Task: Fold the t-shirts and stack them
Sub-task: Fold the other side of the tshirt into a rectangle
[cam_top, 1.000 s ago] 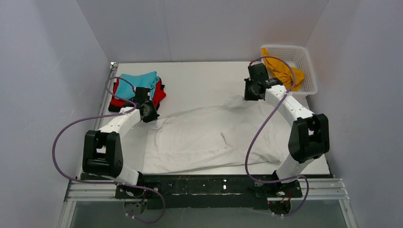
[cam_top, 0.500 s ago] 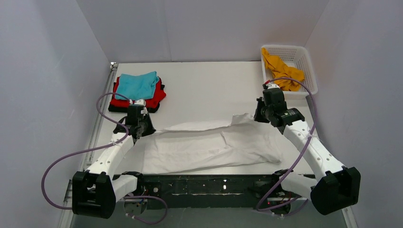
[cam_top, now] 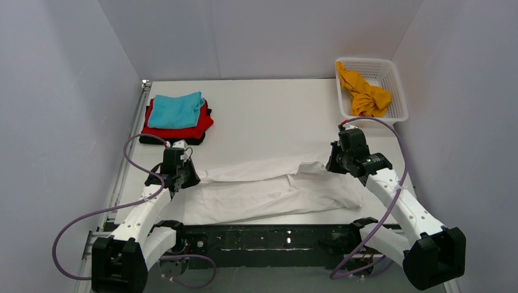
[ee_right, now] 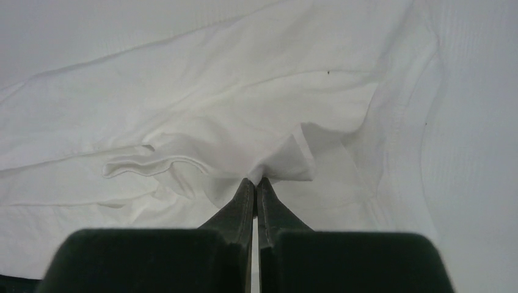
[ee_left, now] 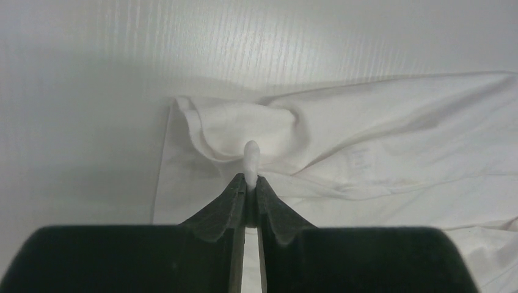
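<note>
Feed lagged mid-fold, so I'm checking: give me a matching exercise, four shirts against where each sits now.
1. large white cloth t-shirt
2. folded teal cloth t-shirt
3. crumpled orange-yellow cloth t-shirt
4. folded red cloth t-shirt

A. in the white plastic lattice basket
B. uppermost, at far left
C. pinched by left gripper and right gripper
D. directly beneath the teal one

Pairs: 1-C, 2-B, 3-A, 4-D.
</note>
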Available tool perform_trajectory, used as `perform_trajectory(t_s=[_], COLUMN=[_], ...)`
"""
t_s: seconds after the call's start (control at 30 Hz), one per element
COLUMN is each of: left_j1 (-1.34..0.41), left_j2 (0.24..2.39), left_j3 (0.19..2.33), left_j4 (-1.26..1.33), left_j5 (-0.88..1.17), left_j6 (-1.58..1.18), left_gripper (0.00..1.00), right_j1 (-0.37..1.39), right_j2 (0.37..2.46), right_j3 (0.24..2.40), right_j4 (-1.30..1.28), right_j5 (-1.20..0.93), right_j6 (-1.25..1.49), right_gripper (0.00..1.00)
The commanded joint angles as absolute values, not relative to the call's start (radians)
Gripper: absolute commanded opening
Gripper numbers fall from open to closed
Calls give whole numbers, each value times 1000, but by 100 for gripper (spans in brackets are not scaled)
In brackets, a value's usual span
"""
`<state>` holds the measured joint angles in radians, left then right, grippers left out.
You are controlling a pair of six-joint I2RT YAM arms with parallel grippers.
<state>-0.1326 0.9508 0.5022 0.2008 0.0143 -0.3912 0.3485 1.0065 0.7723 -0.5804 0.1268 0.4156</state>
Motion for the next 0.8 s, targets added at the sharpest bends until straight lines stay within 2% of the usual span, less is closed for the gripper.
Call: perform_trajectory(t_s=[0.0, 0.07, 0.1, 0.13, 0.17, 0.2, 0.23, 0.3, 0.37, 0.43, 0.57, 0.63, 0.7, 0.77], left_j1=[-131, -133, -135, -136, -136, -138, -139, -139, -141, -140, -143, -149, -164, -177], left_j2=[933, 899, 869, 836, 793, 746, 691, 587, 514, 497, 671, 1049, 1261, 1337], left_j3=[457, 434, 404, 380, 355, 340, 333, 345, 391, 451, 612, 798, 859, 826], left_j4=[153, 137, 127, 114, 102, 72, 36, -58, -115, -124, -132, -119, -114, -78], left_j5=[71, 50, 22, -29, -67, -115, -178, -318, -415, -420, -187, 193, 288, 309], left_j6=[-418, -457, -492, -529, -559, -591, -621, -667, -704, -710, -743, -747, -756, -747], left_gripper=[10, 11, 15, 23, 44, 57, 65, 96, 98, 98, 98, 98, 98, 98], right_j1=[351, 351, 351, 351, 351, 351, 351, 351, 351, 351, 351, 352, 350, 350], right_j2=[978, 949, 927, 900, 868, 837, 798, 712, 620, 547, 508, 665, 866, 1039], right_j3=[721, 703, 693, 683, 672, 664, 657, 649, 657, 690, 756, 748, 743, 730], right_j4=[-602, -669, -705, -750, -805, -853, -897, -975, -1021, -1038, -923, -692, -555, -460], right_j5=[70, 71, 72, 74, 85, 92, 83, 79, 95, 131, 141, -22, -78, -108], right_j6=[509, 557, 583, 617, 664, 708, 738, 800, 826, 839, 764, 706, 685, 669], right_gripper=[1, 2, 4, 6, 17, 29, 37, 53, 69, 77, 83, 83, 83, 83])
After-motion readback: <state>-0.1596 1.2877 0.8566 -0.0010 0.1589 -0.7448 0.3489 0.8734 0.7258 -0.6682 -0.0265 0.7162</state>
